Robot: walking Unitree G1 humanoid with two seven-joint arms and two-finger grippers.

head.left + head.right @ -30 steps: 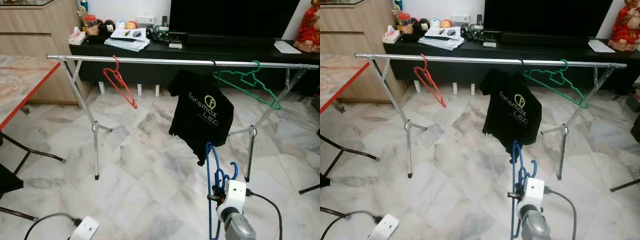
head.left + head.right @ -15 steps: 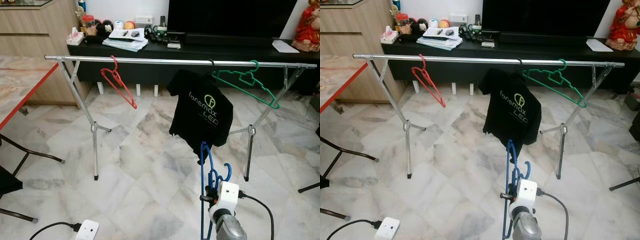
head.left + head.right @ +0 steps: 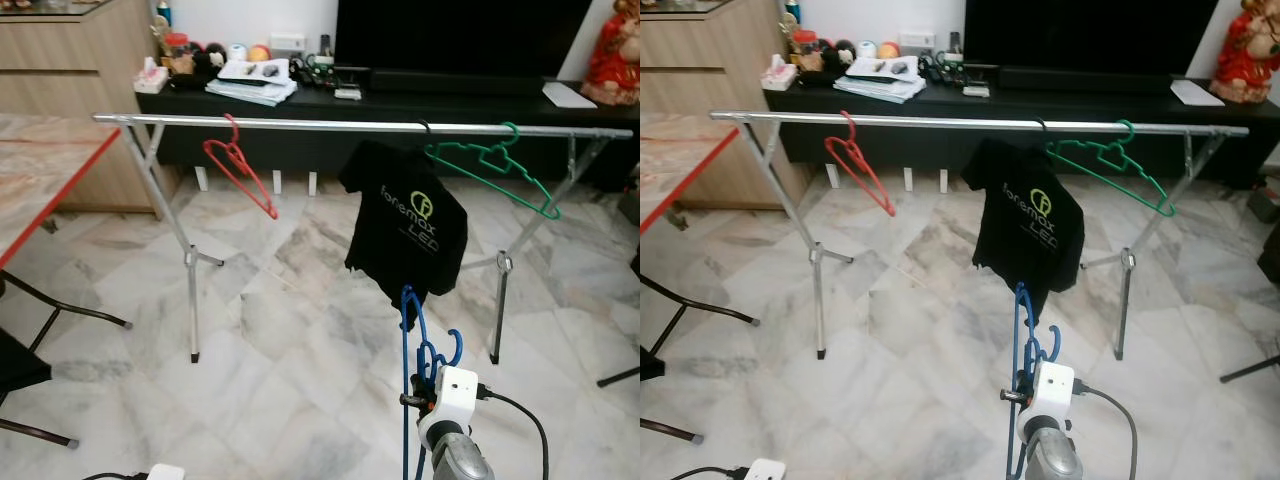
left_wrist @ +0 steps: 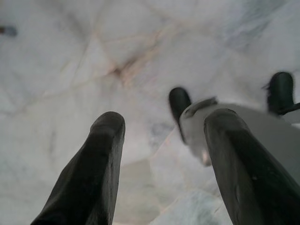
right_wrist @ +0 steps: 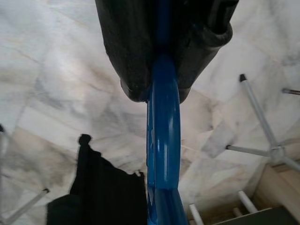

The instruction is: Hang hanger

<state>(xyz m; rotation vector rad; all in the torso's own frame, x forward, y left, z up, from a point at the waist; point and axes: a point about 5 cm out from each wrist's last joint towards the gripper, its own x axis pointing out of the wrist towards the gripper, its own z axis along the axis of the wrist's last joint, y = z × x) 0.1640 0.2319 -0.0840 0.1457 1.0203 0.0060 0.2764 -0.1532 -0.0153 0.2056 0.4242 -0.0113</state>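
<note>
Since a second ago the right arm has drifted a little toward centre and the head camera has shifted slightly; the rail sits about where it did, so the approach has barely closed the gap.

Nearest: right claw (image 5: 159,89) is clamped on the blue hanger (image 3: 408,330), both black fingers (image 5: 126,56) pinching the blue bar edge-on in the wrist view. Hanger stands roughly upright in front of the white wrist housing, a shoulder end up, hook out to the right, low in the head view and well below the rail. Left claw (image 4: 159,154) points at the marble floor (image 3: 280,330), fingers spread, nothing between them; arm moving. The left arm's white wrist housing (image 3: 765,468) with a cable shows at the near left.

Further out: drying rack rail (image 3: 300,124) runs across the room on splayed legs. On it hang a red hanger (image 3: 240,165) toward the left, a black T-shirt (image 3: 405,225) with a logo near the middle, and a green hanger (image 3: 495,170) toward the right. Bare rail between red hanger and shirt looks like the obvious slot.

Behind the rack: dark TV worktop (image 3: 480,98) with papers and clutter, a red figurine (image 3: 612,55) at far right.

Judgement: still transport phase. Hanger needs lifting above rail height and carrying forward before the hook can drop over.
</note>
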